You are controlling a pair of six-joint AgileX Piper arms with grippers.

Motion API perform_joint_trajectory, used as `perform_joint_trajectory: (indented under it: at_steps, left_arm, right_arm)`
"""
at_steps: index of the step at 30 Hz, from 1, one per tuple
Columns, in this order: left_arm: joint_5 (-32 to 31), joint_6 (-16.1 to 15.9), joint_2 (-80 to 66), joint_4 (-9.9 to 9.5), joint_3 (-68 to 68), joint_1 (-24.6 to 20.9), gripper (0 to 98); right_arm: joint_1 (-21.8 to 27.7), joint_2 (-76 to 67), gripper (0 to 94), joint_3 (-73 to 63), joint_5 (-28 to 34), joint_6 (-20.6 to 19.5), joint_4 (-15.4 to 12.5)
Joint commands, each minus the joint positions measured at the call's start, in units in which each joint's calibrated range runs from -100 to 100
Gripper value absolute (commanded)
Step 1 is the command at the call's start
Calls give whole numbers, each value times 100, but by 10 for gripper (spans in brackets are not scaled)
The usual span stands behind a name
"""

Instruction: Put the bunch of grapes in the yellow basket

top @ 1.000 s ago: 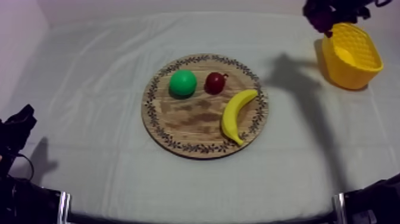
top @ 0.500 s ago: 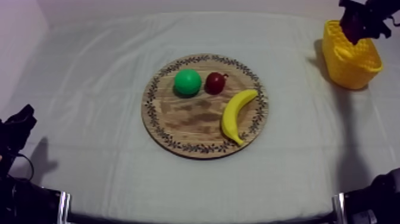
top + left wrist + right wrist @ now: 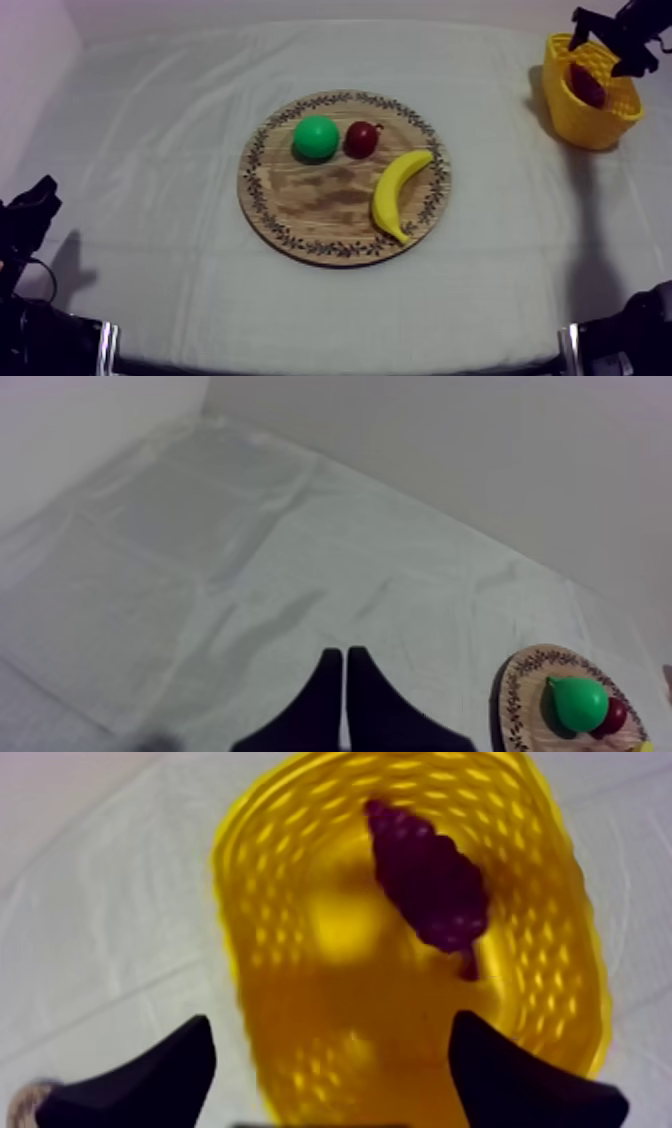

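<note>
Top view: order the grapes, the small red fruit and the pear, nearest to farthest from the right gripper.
From the right gripper, over the basket:
1. Grapes, in the basket under it.
2. Small red fruit, on the board's far half.
3. Pear, beside that fruit, farther left.

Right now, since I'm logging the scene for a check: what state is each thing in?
bunch of grapes: lying in the yellow basket, ungripped.
yellow basket: upright.
wooden board: flat, bearing pear, small red fruit, banana.
left pincer: shut on nothing.
right pincer: open, above the basket.
</note>
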Motion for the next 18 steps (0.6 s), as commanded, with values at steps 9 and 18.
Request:
perform_joint_trajectory:
  at_steps: [9,18]
  left_arm:
    - [-1,0,5,1,0,-3,1]
    - [-1,0,5,1,0,-3,1]
  right_arm:
    - [-211,-2578,512,1986,5,358,-227]
    - [-590,-5384,240,3605,246,327,-109]
